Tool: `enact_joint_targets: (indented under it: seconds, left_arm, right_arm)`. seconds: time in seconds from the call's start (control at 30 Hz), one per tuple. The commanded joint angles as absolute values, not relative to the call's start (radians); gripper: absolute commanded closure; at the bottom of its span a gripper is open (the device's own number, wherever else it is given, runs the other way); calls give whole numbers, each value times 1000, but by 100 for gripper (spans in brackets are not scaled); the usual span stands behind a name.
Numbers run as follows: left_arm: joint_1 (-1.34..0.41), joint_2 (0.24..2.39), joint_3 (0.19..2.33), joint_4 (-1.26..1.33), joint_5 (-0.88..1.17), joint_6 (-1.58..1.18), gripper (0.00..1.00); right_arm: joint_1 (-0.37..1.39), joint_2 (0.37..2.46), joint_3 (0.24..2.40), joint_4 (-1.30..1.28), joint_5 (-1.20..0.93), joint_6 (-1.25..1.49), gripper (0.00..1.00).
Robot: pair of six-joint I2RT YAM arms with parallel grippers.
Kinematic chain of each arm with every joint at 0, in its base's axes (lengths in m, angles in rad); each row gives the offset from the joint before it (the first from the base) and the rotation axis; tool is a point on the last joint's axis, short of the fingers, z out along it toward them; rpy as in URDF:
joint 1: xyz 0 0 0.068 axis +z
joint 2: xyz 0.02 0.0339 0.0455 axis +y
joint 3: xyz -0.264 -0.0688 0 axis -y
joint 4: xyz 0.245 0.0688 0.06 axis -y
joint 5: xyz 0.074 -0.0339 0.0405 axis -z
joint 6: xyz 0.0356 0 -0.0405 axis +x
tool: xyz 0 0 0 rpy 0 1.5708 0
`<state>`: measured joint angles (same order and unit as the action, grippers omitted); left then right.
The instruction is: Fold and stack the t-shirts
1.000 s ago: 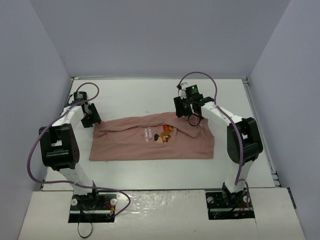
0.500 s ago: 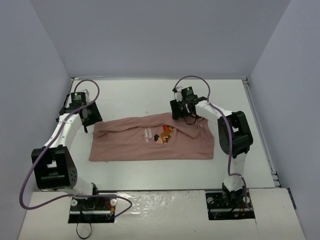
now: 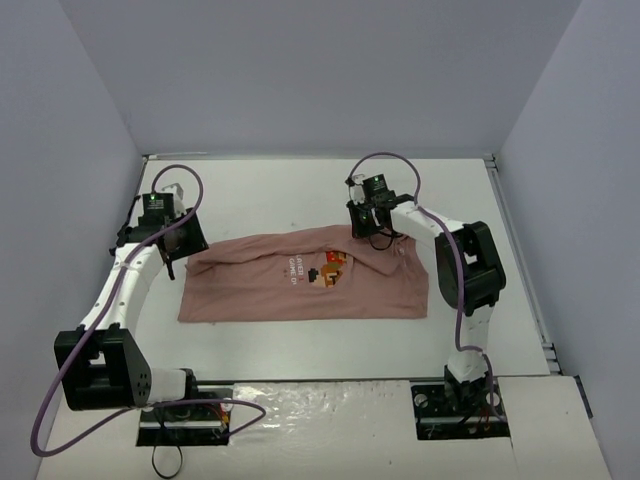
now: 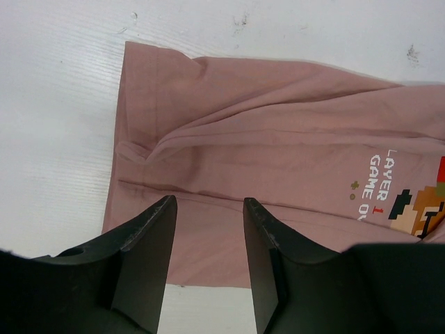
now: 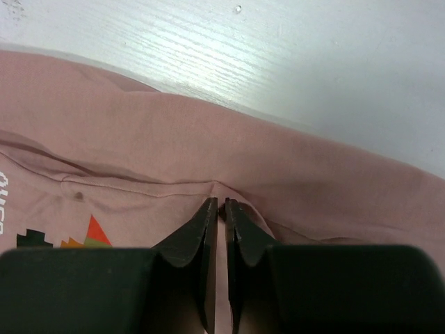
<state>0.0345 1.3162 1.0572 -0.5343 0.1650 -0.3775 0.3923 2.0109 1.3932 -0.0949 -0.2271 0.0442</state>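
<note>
The pink t-shirt (image 3: 305, 280) lies flat on the counter (image 3: 280, 195), long axis 9 to 3 o'clock, a crease near its far edge at 1 o'clock pinched by the right fingers (image 5: 198, 240), the left fingers (image 4: 149, 243) spread above its 9 o'clock end.

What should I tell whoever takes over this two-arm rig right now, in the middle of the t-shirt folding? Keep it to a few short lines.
Right gripper: shut, pinching a ridge of the dusty-pink cotton t-shirt near its far edge, beside the orange-brown chest graphic.
Left gripper: open, holding nothing, hovering over the shirt's left end.
Shirt: lies wrinkled on the white table, graphic up.
Done: the long sides folded in, and the right-side grip.
To do: the left-side grip, the remaining folds, then stacking.
</note>
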Motion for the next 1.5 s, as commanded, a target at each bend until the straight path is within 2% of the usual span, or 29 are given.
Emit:
enact_joint_targets:
  seconds: [0.0,0.3,0.5,0.8,1.07,1.13,1.2,1.33,1.47]
  left_arm:
    - [31,1281,1065,-523,165,-364,60]
    - [23,1272,1060,-523,166,-359,60]
    - [23,1260,1058,-523,164,-356,60]
    - [17,1247,1045,-522,169,-357,60]
    - [11,1231,996,-520,161,-364,60]
    - [11,1228,992,-519,152,-364,60]
    - [11,1233,994,-520,144,-364,60]
    - [13,1265,1011,-516,120,-368,60]
    - [19,1321,1045,-494,81,-383,60]
  right_arm:
    - [391,1975,1371,-80,-238,39,99]
    - [406,1913,1323,-78,-216,34,100]
    - [451,1781,1252,-80,-196,61,100]
    - [586,1531,1029,-78,-151,178,100]
    - [740,1432,802,-81,-136,310,100]
    - [760,1390,774,-83,-130,337,92]
    - [761,1337,773,-90,-108,344,71]
    - [726,1305,876,-149,24,304,50]
    - [567,1381,998,-170,100,275,46]
